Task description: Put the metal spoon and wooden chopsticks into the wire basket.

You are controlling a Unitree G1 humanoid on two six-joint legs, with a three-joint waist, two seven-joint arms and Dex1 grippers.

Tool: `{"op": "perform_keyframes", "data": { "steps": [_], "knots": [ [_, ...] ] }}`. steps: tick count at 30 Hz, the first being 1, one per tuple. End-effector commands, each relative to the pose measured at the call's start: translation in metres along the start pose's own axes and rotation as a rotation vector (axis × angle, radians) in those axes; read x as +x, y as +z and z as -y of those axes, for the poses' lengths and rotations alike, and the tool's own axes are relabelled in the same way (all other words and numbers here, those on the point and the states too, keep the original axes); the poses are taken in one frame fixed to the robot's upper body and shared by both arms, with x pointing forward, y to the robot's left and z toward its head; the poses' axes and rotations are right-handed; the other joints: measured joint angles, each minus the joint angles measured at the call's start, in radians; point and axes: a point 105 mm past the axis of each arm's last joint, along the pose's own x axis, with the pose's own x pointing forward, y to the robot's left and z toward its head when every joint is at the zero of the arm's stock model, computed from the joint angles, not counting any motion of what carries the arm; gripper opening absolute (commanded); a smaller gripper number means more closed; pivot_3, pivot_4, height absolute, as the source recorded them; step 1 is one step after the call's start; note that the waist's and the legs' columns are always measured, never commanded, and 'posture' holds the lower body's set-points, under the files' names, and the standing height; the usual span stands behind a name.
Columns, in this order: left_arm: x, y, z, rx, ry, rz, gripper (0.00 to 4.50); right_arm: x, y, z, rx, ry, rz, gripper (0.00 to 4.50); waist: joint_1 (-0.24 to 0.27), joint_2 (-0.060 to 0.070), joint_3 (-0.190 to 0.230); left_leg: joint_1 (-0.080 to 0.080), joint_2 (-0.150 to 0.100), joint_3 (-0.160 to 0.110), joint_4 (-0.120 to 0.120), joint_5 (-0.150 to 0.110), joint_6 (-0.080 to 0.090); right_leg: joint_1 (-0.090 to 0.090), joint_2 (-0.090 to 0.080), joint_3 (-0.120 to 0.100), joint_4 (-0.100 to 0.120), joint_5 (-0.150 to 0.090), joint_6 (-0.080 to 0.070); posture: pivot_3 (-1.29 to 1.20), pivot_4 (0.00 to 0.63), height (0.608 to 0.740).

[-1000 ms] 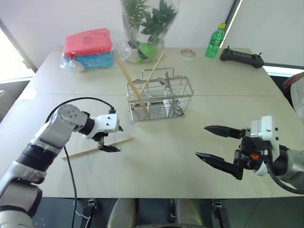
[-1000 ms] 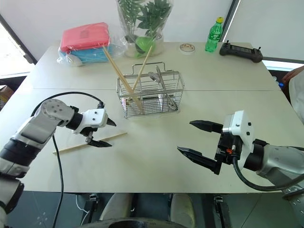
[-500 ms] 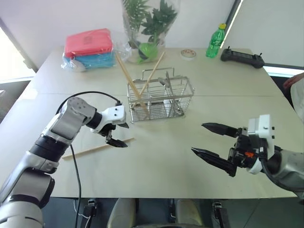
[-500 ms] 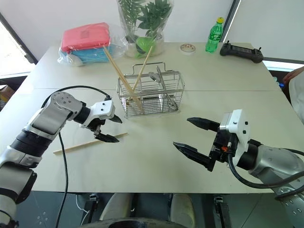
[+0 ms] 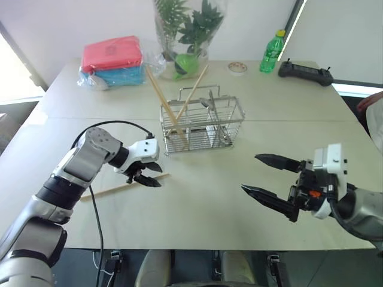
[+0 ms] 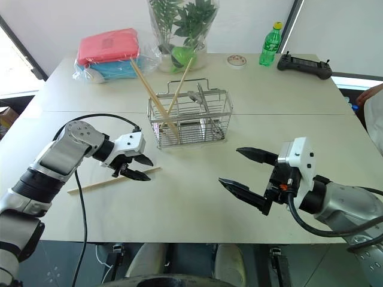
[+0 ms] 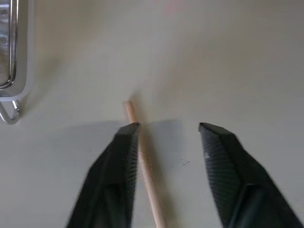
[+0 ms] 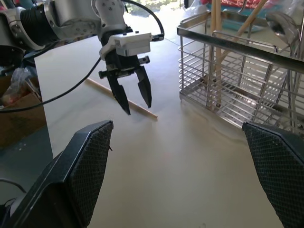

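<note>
Left gripper [image 7: 168,128] straddles the chopstick [image 7: 142,161] near its tip, jaws partly open; light, stiff, rolls easily.

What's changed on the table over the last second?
The left gripper has slid along the loose chopstick toward its basket end, its fingers narrowing astride it; one touches, no grip yet. The right gripper, wire basket and its three chopsticks and spoon are as before.

Far across my desk [image 5: 197,197] I see a red and blue pack [image 5: 112,60], a leafy plant [image 5: 188,30], a green bottle [image 5: 272,52], a tape roll [image 5: 237,68] and a black controller [image 5: 304,72].
</note>
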Motion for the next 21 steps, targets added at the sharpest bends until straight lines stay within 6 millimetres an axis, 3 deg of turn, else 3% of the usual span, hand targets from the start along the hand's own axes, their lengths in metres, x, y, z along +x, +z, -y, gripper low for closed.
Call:
{"op": "perform_keyframes", "data": {
  "steps": [1,2,18,21],
  "knots": [
    [-0.002,0.007,-0.001,0.014,0.011,0.013,0.32,-0.002,0.01,-0.003,-0.052,0.007,0.026,4.5,0.0,0.0,0.0,0.0,0.0,0.0,0.0,0.0,0.0,0.0,0.0,0.0,0.0,0.0,0.0,0.0,0.15,0.703],
    [-0.002,0.008,-0.001,0.015,0.014,0.015,0.13,-0.002,0.01,-0.003,-0.052,0.007,0.028,4.5,-0.001,0.0,0.0,0.0,0.0,0.0,0.0,0.0,0.0,0.0,0.0,0.0,0.0,0.0,0.0,0.0,0.15,0.703],
    [-0.002,0.002,-0.012,-0.016,0.118,0.017,0.13,-0.001,0.017,0.004,-0.062,0.014,0.026,4.5,0.0,0.0,0.0,0.0,0.0,0.0,0.0,0.0,0.0,0.001,0.0,0.0,0.0,0.0,0.0,0.0,0.15,0.703],
    [-0.007,0.008,-0.017,-0.027,0.131,0.039,0.9,0.0,0.016,0.005,-0.061,0.013,0.027,4.5,0.0,0.0,0.0,0.001,0.0,0.0,0.001,0.0,0.0,0.001,0.0,0.0,0.0,0.0,0.001,0.0,0.15,0.703]
  ]
}}
